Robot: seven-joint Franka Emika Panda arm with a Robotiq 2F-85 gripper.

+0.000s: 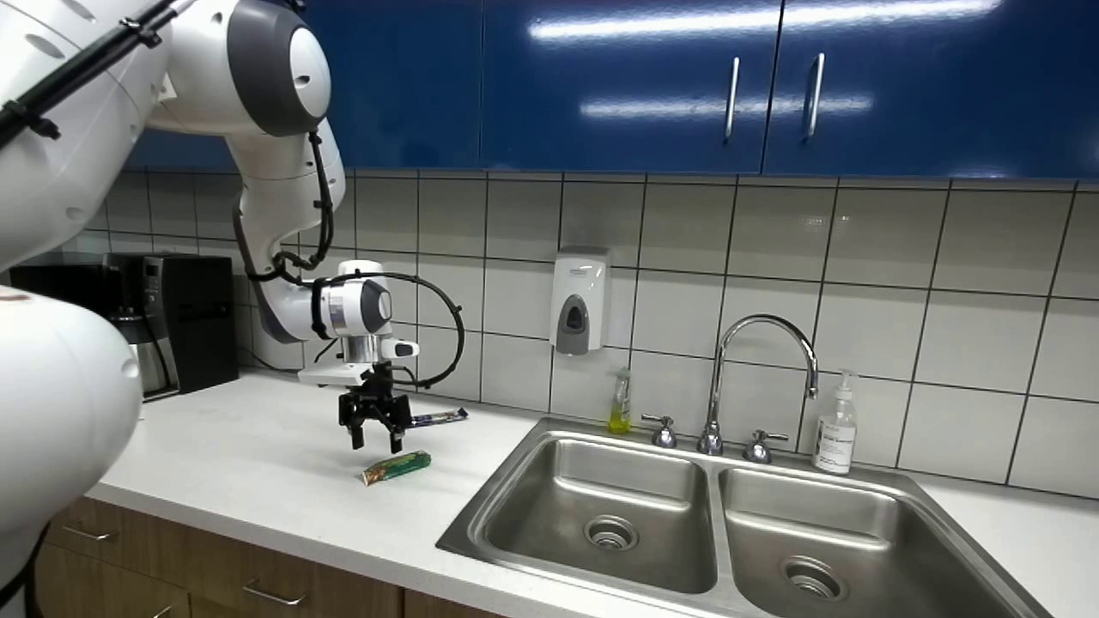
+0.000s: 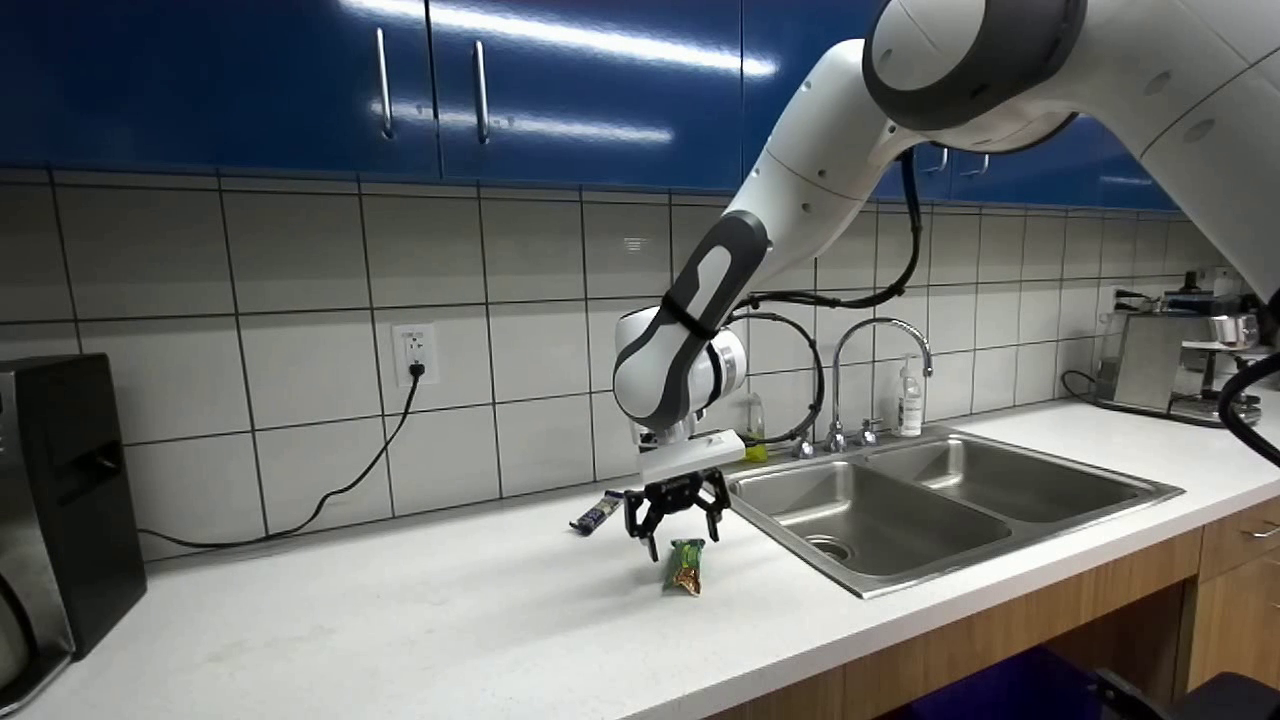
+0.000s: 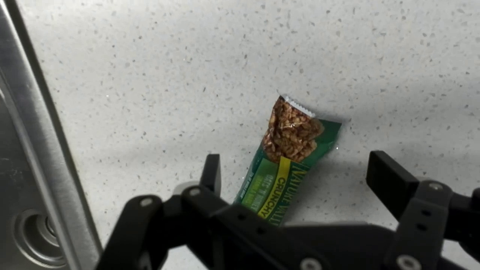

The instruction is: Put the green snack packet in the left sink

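In an exterior view, the arm (image 1: 292,184) is bent so that the gripper (image 1: 376,445) points down at the counter (image 1: 258,455). The jaws are spread wide, holding nothing. The green snack packet (image 1: 397,468) lies flat on the counter, outside the left sink (image 1: 661,515).

In an exterior view, a dark-wrapped bar (image 2: 597,512) lies nearer the tiled wall (image 2: 540,350). The arm slopes down, placing the gripper above and close to the packet, presumably for a vertical pick.

In the wrist view, the 2 fingers (image 3: 388,183) stand on either side of the packet, which lies aslant. The gap is probably set to admit its width; a slight turn may square the grip.
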